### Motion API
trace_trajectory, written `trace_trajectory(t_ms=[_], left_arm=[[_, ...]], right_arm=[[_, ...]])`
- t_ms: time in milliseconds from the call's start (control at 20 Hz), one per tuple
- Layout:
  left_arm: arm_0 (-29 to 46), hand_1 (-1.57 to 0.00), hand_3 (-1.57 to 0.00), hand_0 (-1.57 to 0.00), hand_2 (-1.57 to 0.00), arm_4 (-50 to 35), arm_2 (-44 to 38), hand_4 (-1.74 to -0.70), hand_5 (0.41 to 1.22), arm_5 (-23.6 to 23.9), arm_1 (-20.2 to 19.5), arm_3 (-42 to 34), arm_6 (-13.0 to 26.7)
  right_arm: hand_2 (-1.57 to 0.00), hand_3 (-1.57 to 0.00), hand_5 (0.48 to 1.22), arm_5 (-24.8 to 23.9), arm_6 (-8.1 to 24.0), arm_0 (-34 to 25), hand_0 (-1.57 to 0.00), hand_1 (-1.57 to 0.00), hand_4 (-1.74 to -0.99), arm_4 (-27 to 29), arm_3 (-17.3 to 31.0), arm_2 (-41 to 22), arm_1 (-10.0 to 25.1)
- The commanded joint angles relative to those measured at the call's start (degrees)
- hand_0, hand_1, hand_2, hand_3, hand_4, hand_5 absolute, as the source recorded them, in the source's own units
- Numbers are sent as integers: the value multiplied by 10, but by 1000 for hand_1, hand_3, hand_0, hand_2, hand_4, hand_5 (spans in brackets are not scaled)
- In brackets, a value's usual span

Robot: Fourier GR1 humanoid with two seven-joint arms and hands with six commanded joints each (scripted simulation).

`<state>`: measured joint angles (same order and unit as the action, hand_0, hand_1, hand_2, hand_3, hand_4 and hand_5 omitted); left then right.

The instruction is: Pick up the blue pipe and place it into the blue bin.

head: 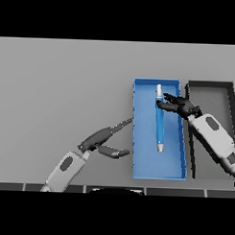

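The blue pipe (159, 122), with pale ends, lies lengthwise in the blue bin (142, 158) at the table's centre right. My right hand (179, 105) reaches in over the bin's far right part, its fingers bent around the pipe's upper part, holding it. Left of the bin, my left hand (102, 138) hovers over the table with its fingers stretched toward the bin's left wall and the thumb apart below; it is open and holds nothing.
A dark grey bin (212, 86) stands directly right of the blue bin, partly covered by my right forearm (215, 135). Bare grey table spreads out to the left and behind both bins.
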<state>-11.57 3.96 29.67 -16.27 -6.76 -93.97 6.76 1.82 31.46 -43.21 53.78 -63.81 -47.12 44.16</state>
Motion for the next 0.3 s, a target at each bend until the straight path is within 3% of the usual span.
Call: trace_trajectory(t_ms=[0,250], left_arm=[[1,1,1,1,1,2,0,-886,476,2,1,3,2],[1,1,1,1,1,-5,-2,-885,480,-4,-5,-4,5]], right_arm=[[-29,-6,809,1,-6,1,-167,-90,-1152,1,1,1,-1],[-24,-5,798,4,1,-3,-212,-100,-1152,-5,-8,-3,5]])
